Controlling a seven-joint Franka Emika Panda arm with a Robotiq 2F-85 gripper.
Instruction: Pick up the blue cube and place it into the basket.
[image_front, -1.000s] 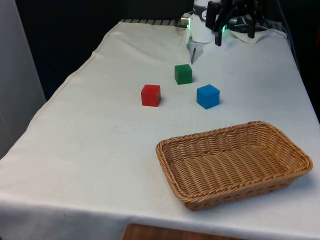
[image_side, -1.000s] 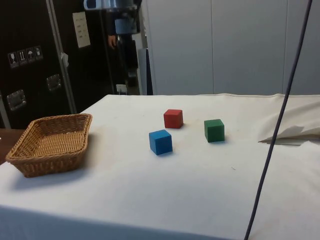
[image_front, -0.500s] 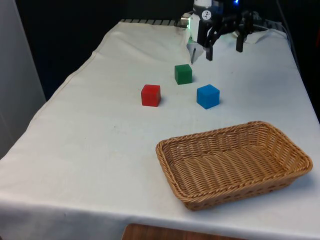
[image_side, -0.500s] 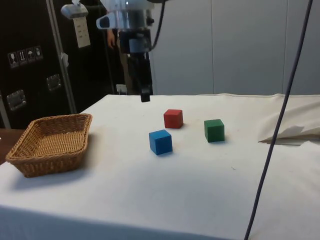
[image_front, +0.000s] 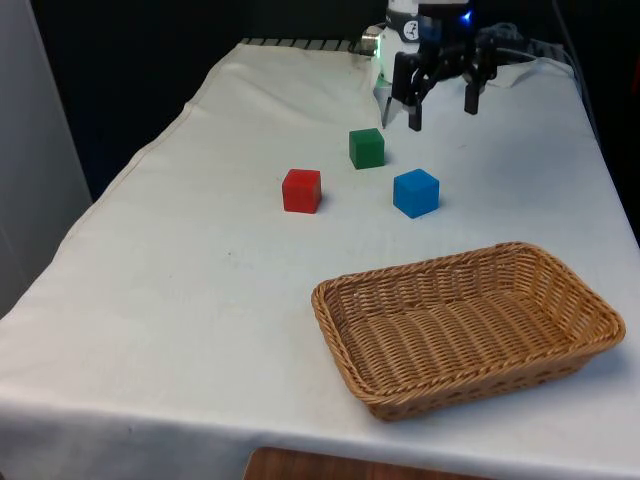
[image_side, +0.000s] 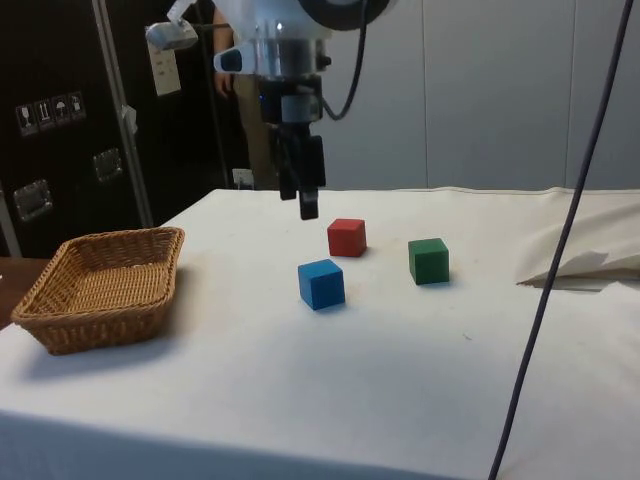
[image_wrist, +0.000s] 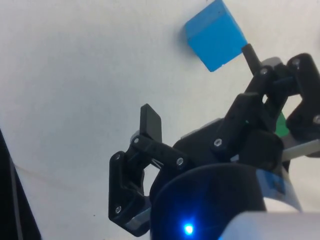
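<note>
The blue cube (image_front: 415, 192) (image_side: 321, 284) (image_wrist: 215, 34) rests on the white cloth, between the green cube (image_front: 367, 148) and the wicker basket (image_front: 545, 340) (image_side: 60, 270). My gripper (image_front: 442, 110) (image_side: 304, 198) (image_wrist: 197, 85) hangs open in the air above the table, to the side of the blue cube and apart from it, with nothing between its fingers. In the wrist view the blue cube lies just ahead of one fingertip (image_wrist: 247, 50).
A red cube (image_front: 301, 190) (image_side: 346, 237) sits towards the front view's left of the blue cube. The green cube (image_side: 428, 260) lies farther back. A dark cable (image_side: 555, 270) hangs across the side view.
The gripper has come down from higher up towards the cubes and now hangs lower, closer to the blue cube. The cubes and the basket have not moved.
</note>
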